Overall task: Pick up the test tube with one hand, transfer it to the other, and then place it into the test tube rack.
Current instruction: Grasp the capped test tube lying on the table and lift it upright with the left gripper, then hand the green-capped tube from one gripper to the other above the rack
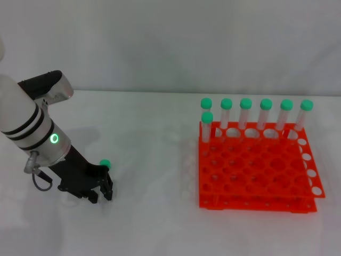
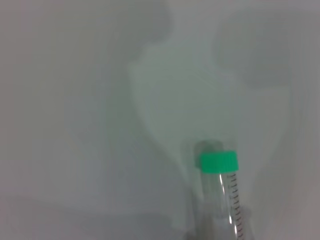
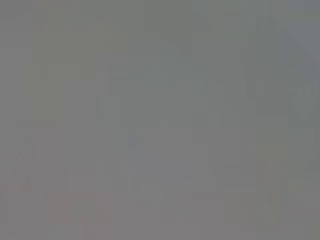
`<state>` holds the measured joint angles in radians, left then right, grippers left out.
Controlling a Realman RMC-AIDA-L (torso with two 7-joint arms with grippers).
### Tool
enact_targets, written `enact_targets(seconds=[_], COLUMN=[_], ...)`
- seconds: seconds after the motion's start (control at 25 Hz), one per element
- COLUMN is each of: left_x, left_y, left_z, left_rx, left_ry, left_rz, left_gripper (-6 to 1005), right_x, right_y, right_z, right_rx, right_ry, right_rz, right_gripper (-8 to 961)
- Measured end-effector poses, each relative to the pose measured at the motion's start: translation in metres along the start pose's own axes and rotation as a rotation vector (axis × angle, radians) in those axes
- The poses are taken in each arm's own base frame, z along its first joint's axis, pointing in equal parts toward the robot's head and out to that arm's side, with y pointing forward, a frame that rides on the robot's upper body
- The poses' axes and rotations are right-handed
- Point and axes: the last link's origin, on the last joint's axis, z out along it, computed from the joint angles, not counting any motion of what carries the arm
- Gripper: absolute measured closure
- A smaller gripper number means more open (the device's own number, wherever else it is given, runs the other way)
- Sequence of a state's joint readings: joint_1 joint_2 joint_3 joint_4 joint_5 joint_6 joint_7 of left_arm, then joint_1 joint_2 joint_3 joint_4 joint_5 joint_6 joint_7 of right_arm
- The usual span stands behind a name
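Head view: left gripper (image 1: 98, 191) was low at lower left of frame, down at the white table (image 1: 154, 213), arm w/ green light (image 1: 54, 139) angled in from the left edge. Green cap of the test tube (image 1: 105, 164) showed just behind the black fingers; tube body was mostly hidden by the gripper there. Left wrist view: tube (image 2: 222, 192) ran up from bottom edge, right of centre, cap end away from camera, graduation marks legible; own fingers not in that pic. Fingers in head view looked drawn in close around the tube, but contact itself wasn't visible, so cannot tell if grip was closed on it or just straddling. Tube appeared to be lying at table level, not lifted. Rack (image 1: 256, 165) sat at right of frame, well apart from gripper; seven capped tubes upright along its back: six in the rear row, one in front at the rack's left end. Many holes free. Right gripper not seen in head view; right wrist view plain grey, no info. Judgement: step = pick-up, task early. To do it well: grip on the clear body below the cap, leaving enough length free for the other gripper at handover; squeeze firmly since smooth plastic may slip or roll; lift straight up, then carry toward frame centre.
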<state>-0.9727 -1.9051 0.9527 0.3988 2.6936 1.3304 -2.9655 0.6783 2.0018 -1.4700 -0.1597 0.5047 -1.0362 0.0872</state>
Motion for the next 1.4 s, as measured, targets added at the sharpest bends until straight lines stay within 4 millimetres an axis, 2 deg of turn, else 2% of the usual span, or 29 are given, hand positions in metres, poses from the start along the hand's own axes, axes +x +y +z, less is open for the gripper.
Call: enact_targets(seconds=[0.32, 0.52, 0.68, 0.96, 1.16, 1.28, 1.4], left_x=[0.003, 0.005, 0.015, 0.047, 0.067, 0.073, 0.072], left_y=[-0.001, -0.002, 0.000, 0.017, 0.032, 0.037, 0.041], left_z=[0.000, 0.000, -0.005, -0.020, -0.023, -0.022, -0.018], left_rx=[0.000, 0.002, 0.009, -0.020, -0.057, -0.093, -0.149], left_ry=[0.025, 0.039, 0.105, 0.339, 0.534, 0.672, 0.789], left_rz=[0.030, 0.037, 0.065, 0.217, 0.336, 0.386, 0.441], left_gripper=[711, 796, 810, 803, 799, 796, 793], right_x=[0.000, 0.000, 0.000, 0.001, 0.001, 0.002, 0.004], right_y=[0.000, 0.000, -0.002, -0.005, -0.010, -0.014, -0.018], right_z=[0.000, 0.000, 0.000, -0.002, -0.003, -0.005, -0.008], right_rx=[0.002, 0.002, 0.008, 0.019, 0.044, 0.059, 0.067], right_ry=[0.000, 0.001, 0.000, 0.002, 0.002, 0.004, 0.010], right_rz=[0.001, 0.002, 0.005, 0.003, 0.012, 0.015, 0.015], right_gripper=[159, 161, 162, 164, 166, 166, 167])
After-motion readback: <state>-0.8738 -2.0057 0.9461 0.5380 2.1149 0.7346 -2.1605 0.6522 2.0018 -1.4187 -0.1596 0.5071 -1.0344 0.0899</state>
